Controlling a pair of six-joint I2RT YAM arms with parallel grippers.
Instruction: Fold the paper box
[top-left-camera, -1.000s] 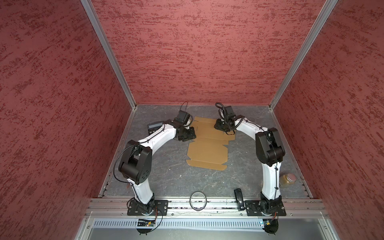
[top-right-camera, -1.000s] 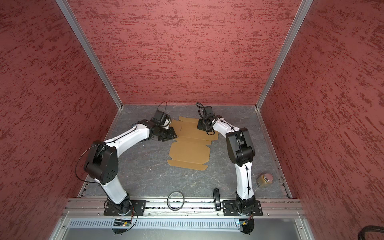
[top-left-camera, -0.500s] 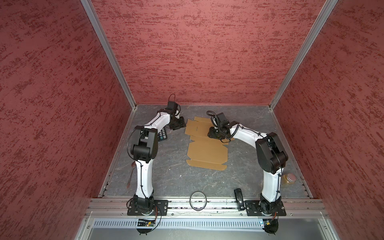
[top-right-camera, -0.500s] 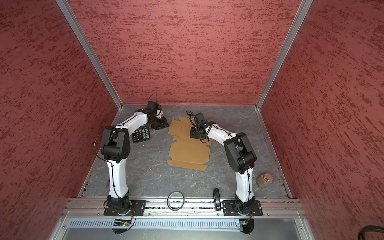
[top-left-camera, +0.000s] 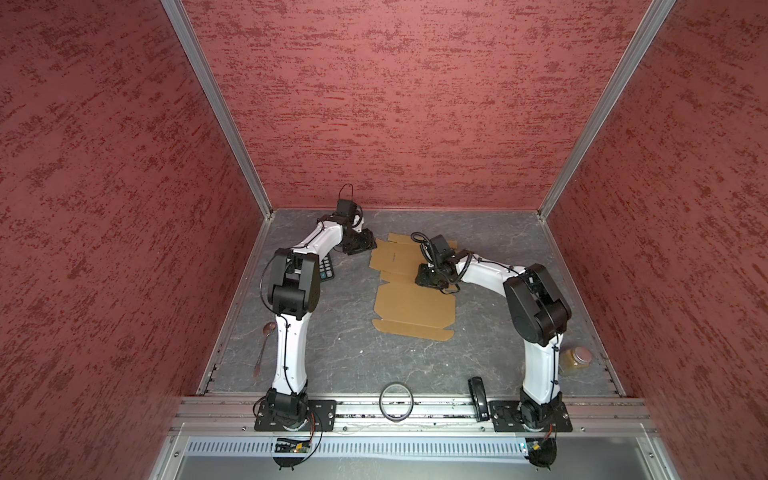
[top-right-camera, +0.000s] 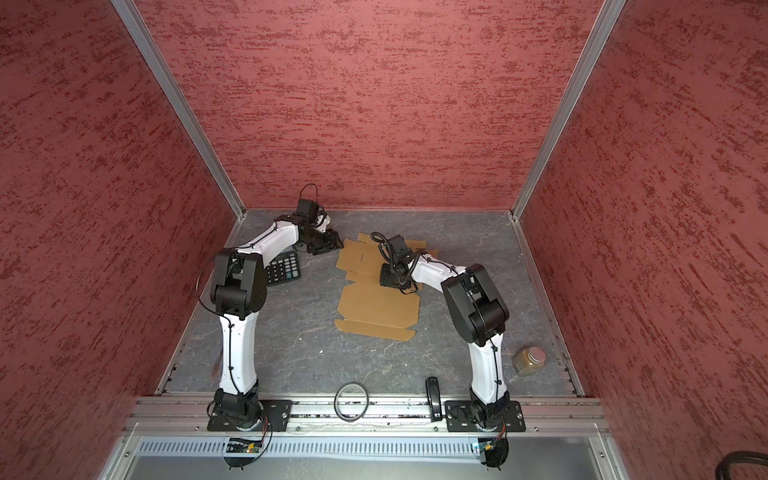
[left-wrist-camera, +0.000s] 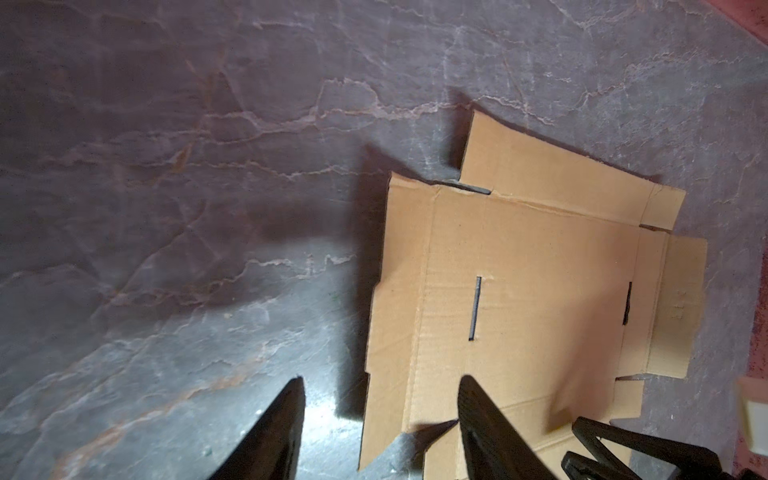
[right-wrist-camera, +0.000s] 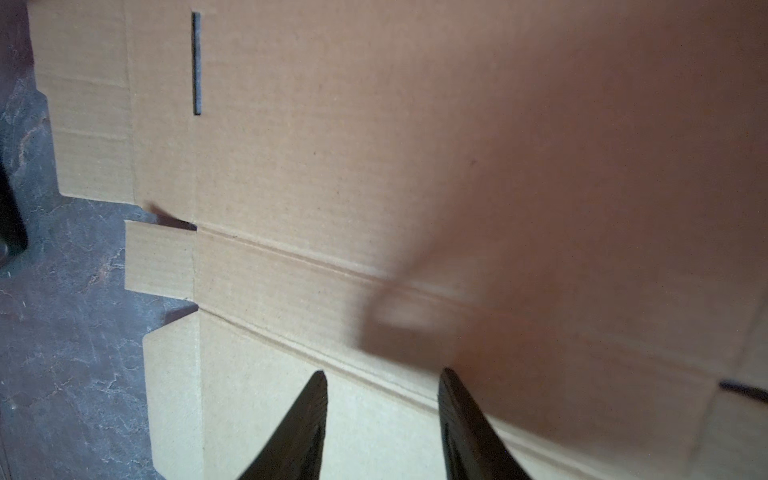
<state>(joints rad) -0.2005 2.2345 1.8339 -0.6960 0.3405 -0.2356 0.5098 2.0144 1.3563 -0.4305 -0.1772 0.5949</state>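
Paper box (top-left-camera: 413, 299) flat toward the far edge of the desk (top-left-camera: 332, 353), left gripper (left-wrist-camera: 380, 379) and right gripper (right-wrist-camera: 381, 371) both spread and empty, so probably best to pin the centre panel (right-wrist-camera: 374, 145) with right and slip left under the side flap (left-wrist-camera: 399, 291).

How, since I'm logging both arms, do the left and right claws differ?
The left claw straddles the paper box's edge, half over the table; the right claw hangs wholly over the box, by a crease. The left claw's jaws look wider than the right claw's. Both are open and empty.
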